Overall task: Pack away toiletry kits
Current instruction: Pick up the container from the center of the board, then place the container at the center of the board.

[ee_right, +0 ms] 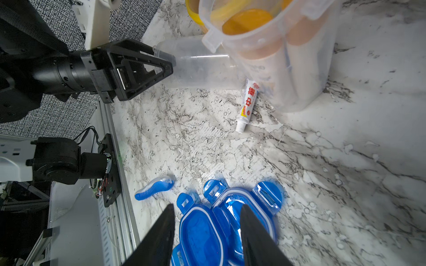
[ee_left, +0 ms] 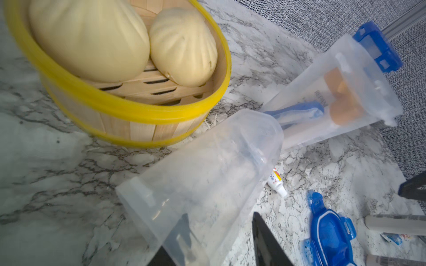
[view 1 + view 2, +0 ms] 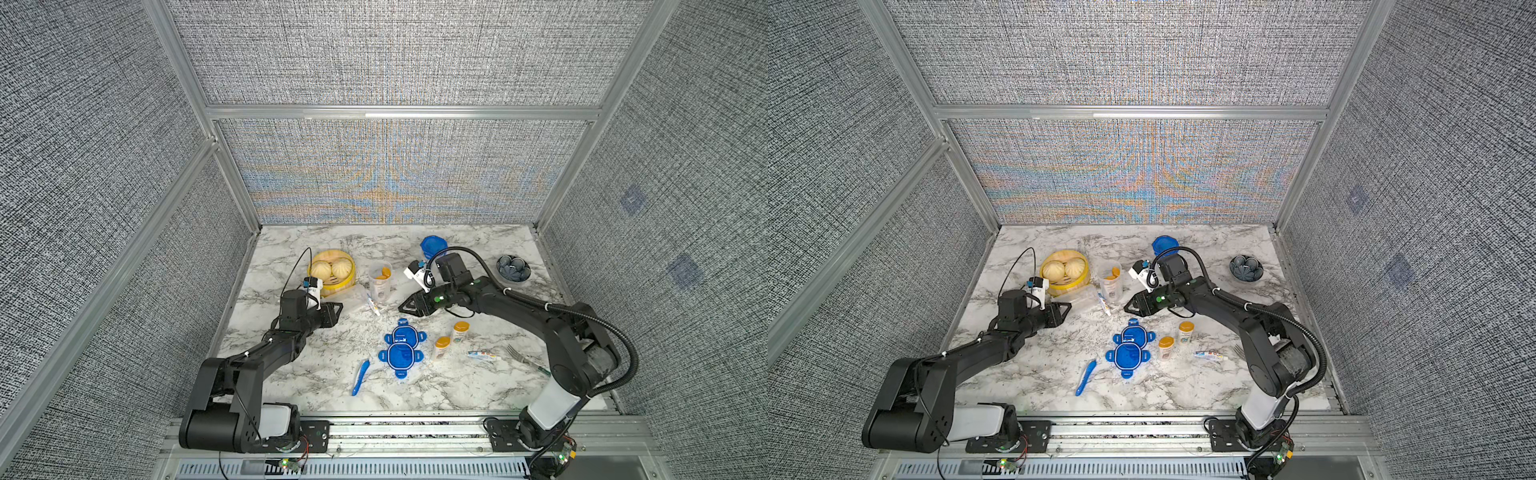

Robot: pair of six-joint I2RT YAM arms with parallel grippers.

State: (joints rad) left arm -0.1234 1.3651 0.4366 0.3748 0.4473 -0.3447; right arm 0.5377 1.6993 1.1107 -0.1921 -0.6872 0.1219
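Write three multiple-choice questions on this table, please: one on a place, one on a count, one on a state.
1. Where lies the small white toothpaste tube with red print nearest the upright clear plastic tub?
A. Inside that tub
B. On the marble table, beside that tub's base
C. On a blue lid

2. How many small white bottles with orange caps stand on the table, outside any tub?
A. Two
B. One
C. Four

3. How is the clear plastic tub at the left gripper?
A. Upright, lid clipped on
B. Upside down
C. On its side, no lid

Answers:
1 B: the tube rests on marble by the tub's wall.
2 A: one bottle stands close to a second, near the two blue clip lids.
3 C: its open mouth faces the gripper.
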